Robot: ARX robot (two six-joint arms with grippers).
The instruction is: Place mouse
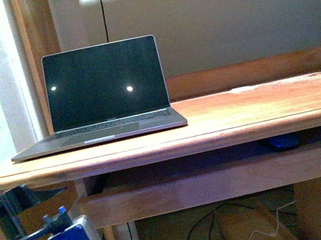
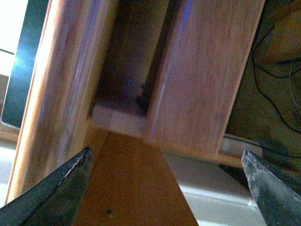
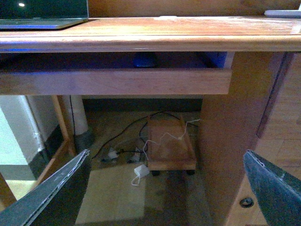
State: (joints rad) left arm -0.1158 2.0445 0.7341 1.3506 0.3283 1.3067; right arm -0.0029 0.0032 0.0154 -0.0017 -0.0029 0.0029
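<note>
Closest, left tool [image 2: 164,188] released, fingers [image 2: 56,188] spread wide, holding nothing, low under the desk's [image 1: 258,109] left end; right tool [image 3: 164,188] equally released and empty, low before the desk front; mouse [image 3: 145,60] lying in the shallow tray [image 3: 113,81] under the desk top, toward its right half; laptop [image 1: 103,93] open on the desk's left end.

No readable text, labels, brands or numbers on anything visible
</note>
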